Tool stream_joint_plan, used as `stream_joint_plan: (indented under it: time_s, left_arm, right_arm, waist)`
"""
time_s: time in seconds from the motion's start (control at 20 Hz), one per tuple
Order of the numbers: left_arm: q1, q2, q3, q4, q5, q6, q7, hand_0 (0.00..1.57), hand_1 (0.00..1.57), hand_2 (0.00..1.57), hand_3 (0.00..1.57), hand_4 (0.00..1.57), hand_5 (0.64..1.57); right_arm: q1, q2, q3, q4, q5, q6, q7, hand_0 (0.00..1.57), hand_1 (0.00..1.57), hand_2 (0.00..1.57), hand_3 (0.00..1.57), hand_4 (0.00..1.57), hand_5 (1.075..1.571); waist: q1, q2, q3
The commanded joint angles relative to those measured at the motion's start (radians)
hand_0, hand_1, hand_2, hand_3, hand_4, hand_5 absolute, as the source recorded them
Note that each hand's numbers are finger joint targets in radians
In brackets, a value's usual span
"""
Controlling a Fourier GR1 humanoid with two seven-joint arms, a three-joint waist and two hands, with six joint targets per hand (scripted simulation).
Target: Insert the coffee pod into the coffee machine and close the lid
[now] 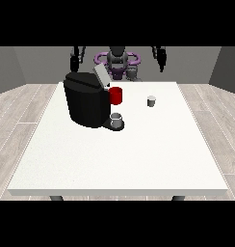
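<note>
Neither robot hand reaches over the tabletop (138, 164): the robot hand at the view's left (76, 60) and the robot hand at the view's right (160, 58) both hang raised behind the far edge, well apart from everything, and I cannot tell how their fingers lie.

Nearest on the white tabletop stands a small grey cup (117, 120), on the black base at the foot of the coffee machine (86, 99). That black machine sits left of centre, its grey lid (101, 76) tilted up and open. Just above the cup, at the machine's front, is its red pod holder. The coffee pod (151, 101), small and pale grey, stands upright on the tabletop right of the pod holder, apart from the machine. Farthest back, the robot's torso (117, 60) faces the tabletop.
</note>
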Motion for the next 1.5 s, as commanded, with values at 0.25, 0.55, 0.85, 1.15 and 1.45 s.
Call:
stream_joint_plan:
  time_s: [0.25,0.55,0.85,1.15,1.45]
  left_arm:
    - [0.146,-0.025,-0.032,-0.018,0.058,-0.098,-0.17,0.0,0.0,0.0,0.0,0.28,1.571]
    - [0.107,0.061,-0.027,-0.047,-0.025,-0.122,-0.164,0.0,0.0,0.0,0.0,0.32,1.571]
    - [-0.067,0.154,0.097,0.104,-0.067,-0.094,-0.065,0.0,0.0,0.0,0.0,0.0,1.571]
    - [-0.174,0.198,0.131,0.262,-0.036,-0.179,-0.023,0.0,0.0,0.0,0.0,0.0,1.571]
    - [-0.259,0.198,0.154,0.431,-0.098,-0.134,-0.119,0.0,0.0,0.0,0.0,0.0,1.571]
  right_arm:
    - [0.091,0.001,-0.01,0.021,-0.016,0.03,-0.055,0.0,0.0,0.0,0.0,0.13,1.571]
    - [0.001,0.054,-0.129,0.067,-0.035,-0.114,-0.188,0.0,0.0,0.0,0.0,0.14,1.571]
    - [-0.023,0.061,-0.05,-0.043,-0.01,-0.1,-0.098,0.0,0.0,0.0,0.0,0.18,1.571]
    - [-0.061,0.061,-0.03,-0.042,-0.026,-0.099,-0.073,0.0,0.0,0.0,0.0,0.19,1.571]
    - [-0.093,0.066,-0.051,0.035,-0.04,-0.093,-0.191,0.0,0.0,0.0,0.0,0.26,1.571]
  waist:
    - [0.009,-0.064,-0.0321]
    - [0.027,-0.026,-0.0315]
    - [-0.086,0.012,-0.0321]
    - [-0.108,0.062,-0.0321]
    - [-0.122,0.168,-0.032]
